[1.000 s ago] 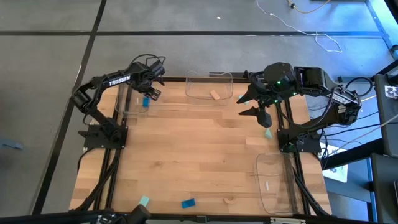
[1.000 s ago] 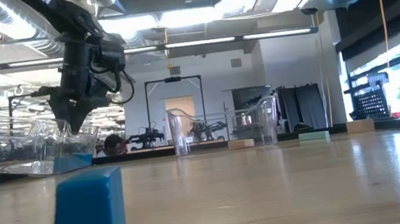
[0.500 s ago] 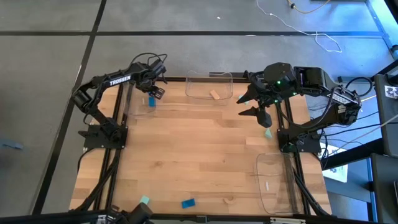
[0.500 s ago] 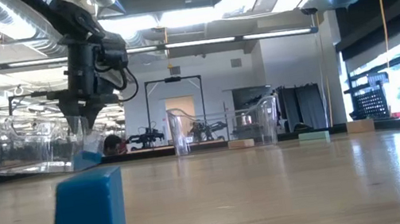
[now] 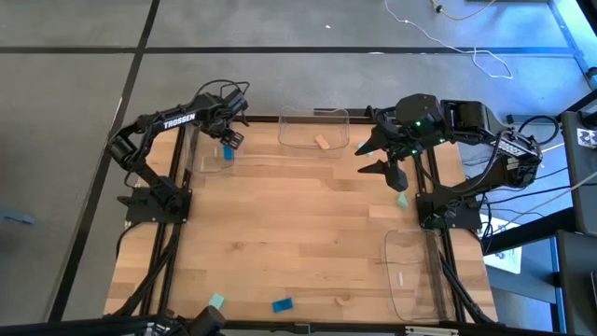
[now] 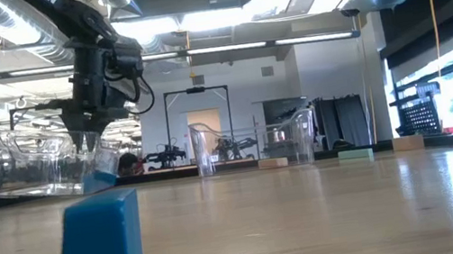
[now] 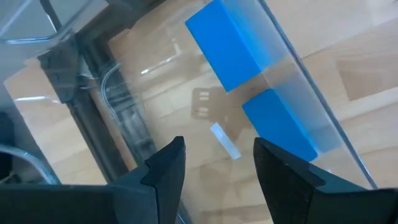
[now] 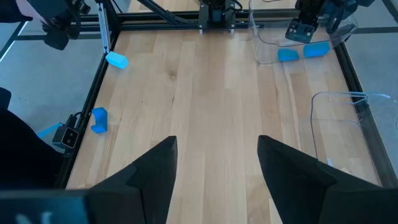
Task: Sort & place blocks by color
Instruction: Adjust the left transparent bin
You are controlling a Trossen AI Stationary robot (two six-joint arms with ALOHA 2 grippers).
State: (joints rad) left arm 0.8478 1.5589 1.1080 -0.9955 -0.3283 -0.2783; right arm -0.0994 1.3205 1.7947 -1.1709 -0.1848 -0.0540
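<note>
Two blue blocks (image 8: 287,54) (image 8: 316,50) lie in a clear tray (image 5: 207,149) at the table's far left; the left wrist view shows them through its wall (image 7: 230,43) (image 7: 280,124). My left gripper (image 5: 230,138) (image 6: 86,145) (image 7: 217,171) points steeply down at that tray's right wall, open. A tan block (image 5: 322,142) lies in the far middle tray (image 5: 312,119). A mint block (image 5: 402,200) rests on the table under my right arm. My right gripper (image 5: 384,155) (image 8: 217,180) hangs open, high above the table's far right. My left gripper comes from above with its open fingers at the rim of the clear tray's right wall (image 6: 95,150). The clear plastic hides whether a finger touches the wall, and I cannot tell.
A third clear tray (image 5: 410,271) lies at the near right. Near the front edge lie a mint block (image 5: 216,301) and a blue block (image 5: 282,304). A blue block (image 6: 73,252) stands close before the low camera. The table's middle is bare wood.
The far-left tray has shifted a little toward the table's right edge, and the blue block inside has moved with it and now lies tilted. My left gripper has swung slightly the same way, its fingers equally wide apart.
</note>
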